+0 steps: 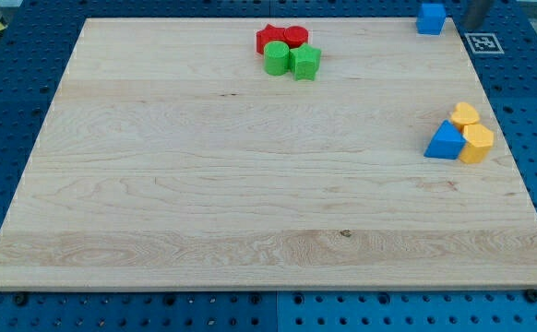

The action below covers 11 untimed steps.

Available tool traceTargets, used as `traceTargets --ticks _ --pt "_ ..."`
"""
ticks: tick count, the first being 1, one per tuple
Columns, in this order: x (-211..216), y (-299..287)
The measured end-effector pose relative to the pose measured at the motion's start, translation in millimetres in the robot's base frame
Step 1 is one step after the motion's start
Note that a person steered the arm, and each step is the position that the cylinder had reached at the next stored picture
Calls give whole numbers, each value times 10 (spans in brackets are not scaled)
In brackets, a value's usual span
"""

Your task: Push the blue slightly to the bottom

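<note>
**Rod at the upper right corner, beside a blue block**

Only a short dark stretch of the rod shows at the upper right edge of the frame, and my tip [472,25] sits at its lower end, just above the printed black-and-white marker [483,42] on the blue pegboard. The rod is a plain stick with nothing to spread or pinch, and it carries nothing. Whether my tip touches anything cannot be told.

Just to the left of my tip, at the top right corner of the wooden board [250,184], stands a blue cube [431,17], near the rod but apart from it.

Lower along the right side of the board lies a tight cluster: a blue triangular block [445,141] touching a yellow block [477,144] on its right, with a second yellow block [465,114] just above them.

At the top centre of the frame, well apart from my tip, four blocks huddle together: two red pieces [280,38] behind, a green cylinder [277,58] and a green block [305,63] in front.
</note>
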<state>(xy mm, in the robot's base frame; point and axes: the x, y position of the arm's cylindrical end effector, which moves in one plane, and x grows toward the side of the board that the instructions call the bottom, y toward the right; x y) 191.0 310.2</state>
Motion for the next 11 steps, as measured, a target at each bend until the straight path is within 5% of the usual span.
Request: traceTargets --ticks 11 --pt "1 -1361"
